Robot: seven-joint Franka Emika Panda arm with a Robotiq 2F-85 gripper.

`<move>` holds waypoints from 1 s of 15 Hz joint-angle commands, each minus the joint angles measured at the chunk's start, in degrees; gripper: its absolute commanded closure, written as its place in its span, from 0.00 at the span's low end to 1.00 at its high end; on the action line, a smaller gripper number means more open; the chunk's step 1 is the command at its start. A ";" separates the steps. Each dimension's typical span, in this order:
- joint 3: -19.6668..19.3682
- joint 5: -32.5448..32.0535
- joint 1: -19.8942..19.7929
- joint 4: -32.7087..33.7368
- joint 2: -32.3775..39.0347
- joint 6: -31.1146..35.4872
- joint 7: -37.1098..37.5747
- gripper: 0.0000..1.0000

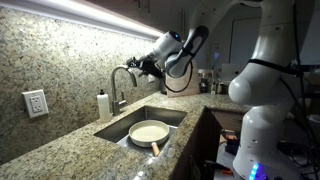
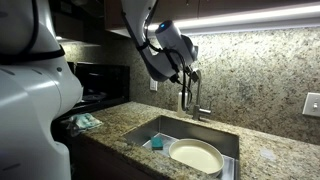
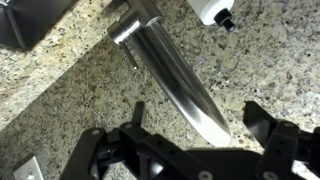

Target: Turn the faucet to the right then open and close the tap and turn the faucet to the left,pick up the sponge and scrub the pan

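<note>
In an exterior view the sink (image 1: 110, 125) holds the pan (image 1: 150, 132), its handle pointing at the front edge, and a white bottle (image 1: 103, 105) stands on the counter beside the faucet (image 1: 120, 85). In an exterior view the sponge (image 2: 157, 143) lies in the sink (image 2: 190, 127) just beside the pan (image 2: 195, 157), with the gripper (image 2: 185, 68) up at the faucet's arch. In the wrist view the gripper's (image 3: 194, 107) jaws stand wide open on either side of the silver spout, not clamped on it.

A kitchen, likely a home's: granite counter (image 1: 60, 140), sunken sink (image 1: 140, 113); gooseneck faucet (image 1: 120, 85).
</note>
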 commanded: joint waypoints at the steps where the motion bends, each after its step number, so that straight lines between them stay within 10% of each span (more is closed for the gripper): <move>1: -9.39 -9.72 6.70 -3.97 -5.03 -0.05 11.96 0.00; 8: -34.76 -23.61 21.28 -11.75 -15.52 -0.07 20.60 0.00; 15: -65.46 -43.60 52.97 -12.41 -20.46 -0.04 33.35 0.00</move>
